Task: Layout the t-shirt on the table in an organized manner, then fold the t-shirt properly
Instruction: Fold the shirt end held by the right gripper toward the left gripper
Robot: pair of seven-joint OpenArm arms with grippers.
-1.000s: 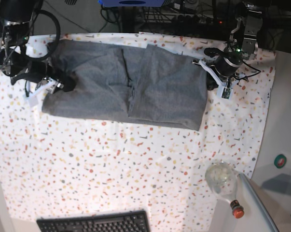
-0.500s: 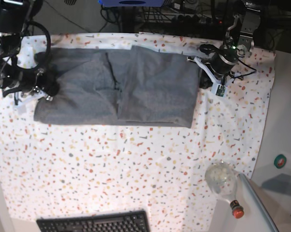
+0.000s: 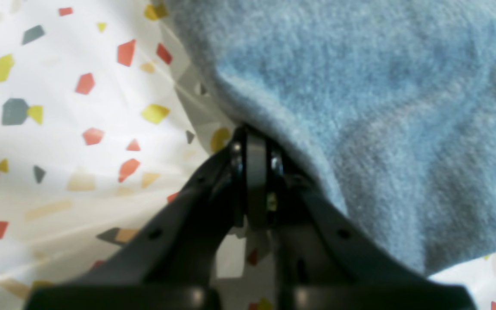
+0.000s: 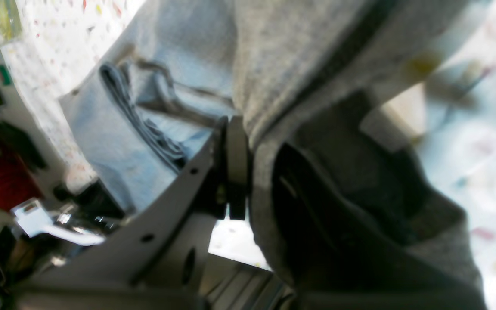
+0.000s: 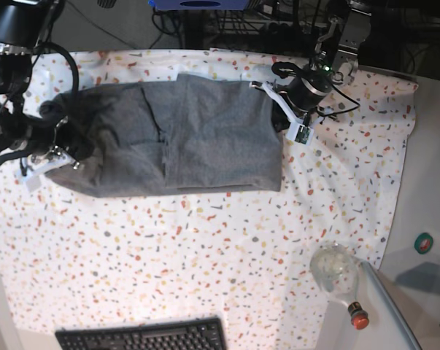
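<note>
The t-shirt [image 5: 183, 138] lies folded across the far half of the table [image 5: 205, 248], stretched between both arms. The left gripper [image 3: 254, 146] has its jaws pinched together on the shirt's edge. The right gripper [image 4: 235, 142] is clamped on the other end, cloth draped over one jaw.

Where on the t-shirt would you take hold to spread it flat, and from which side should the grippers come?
Grip the t-shirt at its two short end edges, coming in from outside each end. It lies as a long folded band across the table, so its ends are the free hems. The left gripper and right gripper are already shut on the t-shirt, probably well placed for pulling it taut.
</note>
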